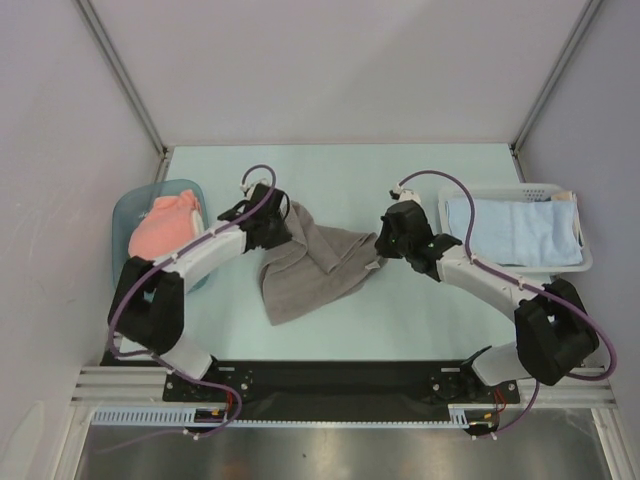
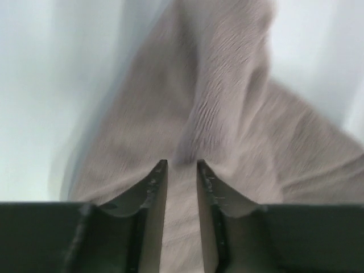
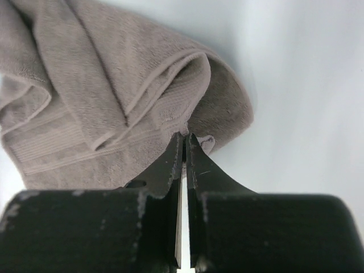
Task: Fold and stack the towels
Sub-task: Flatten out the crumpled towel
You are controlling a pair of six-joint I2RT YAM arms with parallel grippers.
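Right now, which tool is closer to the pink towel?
Left. The left tool is beside the pink towel; the right tool is beyond the grey towel.

A translucent blue plastic tub (image 1: pixel 122 225) sits at the left edge of the pale green table (image 1: pixel 340 170), and a white plastic lattice basket (image 1: pixel 500 189) stands at its right edge. Plain pale grey walls (image 1: pixel 330 60) enclose the table on three sides.

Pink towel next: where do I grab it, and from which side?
Best take the pink towel by the bulge at its far end, likely straight down from above: it lies bunched in the blue tub, whose walls block a side approach.
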